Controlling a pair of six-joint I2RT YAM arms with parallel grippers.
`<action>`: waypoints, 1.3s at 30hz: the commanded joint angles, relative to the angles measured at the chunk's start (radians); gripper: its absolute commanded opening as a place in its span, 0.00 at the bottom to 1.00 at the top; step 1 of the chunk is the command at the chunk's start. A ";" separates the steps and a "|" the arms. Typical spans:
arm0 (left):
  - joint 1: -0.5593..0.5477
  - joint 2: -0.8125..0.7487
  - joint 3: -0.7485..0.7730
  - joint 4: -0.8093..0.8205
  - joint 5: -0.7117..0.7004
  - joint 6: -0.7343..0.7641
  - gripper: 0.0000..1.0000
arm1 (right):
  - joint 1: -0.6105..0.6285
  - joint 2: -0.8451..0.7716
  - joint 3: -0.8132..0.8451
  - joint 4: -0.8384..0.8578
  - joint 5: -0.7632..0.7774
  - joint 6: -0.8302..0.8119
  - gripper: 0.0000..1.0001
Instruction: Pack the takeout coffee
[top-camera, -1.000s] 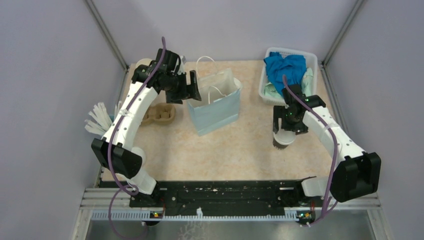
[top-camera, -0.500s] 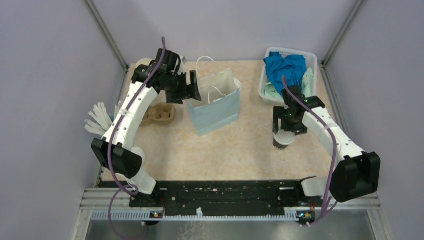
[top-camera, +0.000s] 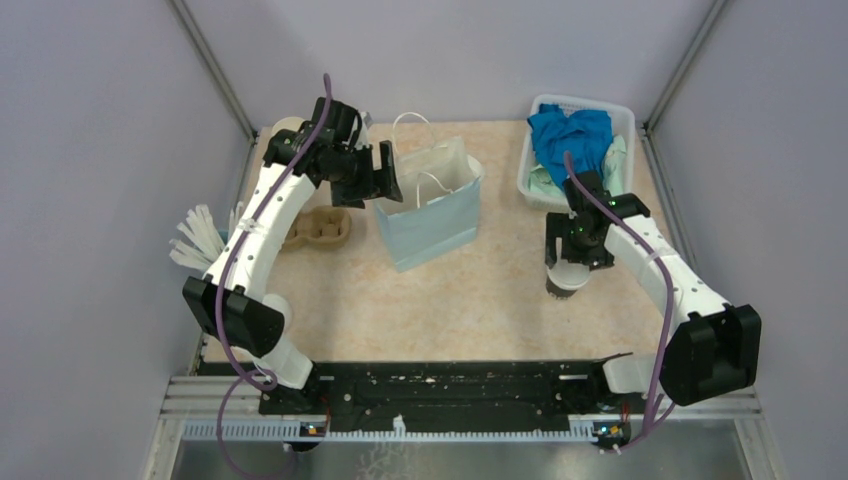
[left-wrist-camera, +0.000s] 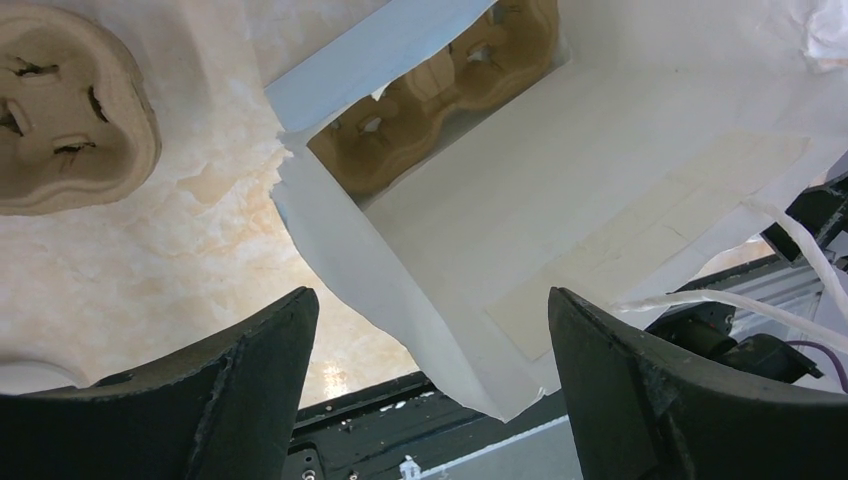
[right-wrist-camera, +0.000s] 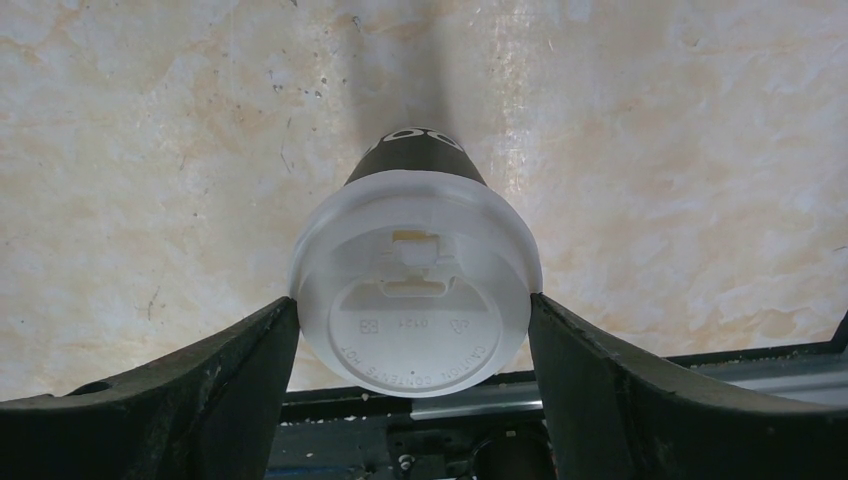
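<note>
The takeout coffee (top-camera: 566, 281), a dark brown cup (right-wrist-camera: 420, 157) with a white lid (right-wrist-camera: 412, 250), stands upright on the table at the right. My right gripper (right-wrist-camera: 412, 303) hangs over it (top-camera: 571, 256), closing on the lid, with both fingers touching the rim. A pale blue paper bag (top-camera: 430, 206) stands open at the middle back. Its white inside (left-wrist-camera: 560, 170) holds a brown pulp cup carrier (left-wrist-camera: 440, 100). My left gripper (left-wrist-camera: 430, 400) hovers open at the bag's left rim (top-camera: 381, 176), holding nothing.
A second pulp carrier (top-camera: 321, 228) lies left of the bag and shows in the left wrist view (left-wrist-camera: 65, 105). A white basket (top-camera: 626, 114) with blue cloth (top-camera: 570, 134) sits at the back right. White sticks (top-camera: 195, 236) fan out at the left edge.
</note>
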 joint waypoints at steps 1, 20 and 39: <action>0.001 -0.039 0.017 -0.001 -0.046 -0.019 0.92 | -0.006 -0.002 -0.022 0.011 0.012 -0.007 0.80; -0.007 -0.002 0.093 -0.060 -0.133 -0.070 0.65 | -0.006 -0.079 0.014 0.042 -0.035 -0.032 0.68; -0.071 0.092 0.163 -0.070 -0.309 0.001 0.32 | 0.000 -0.158 0.200 0.016 -0.150 -0.073 0.61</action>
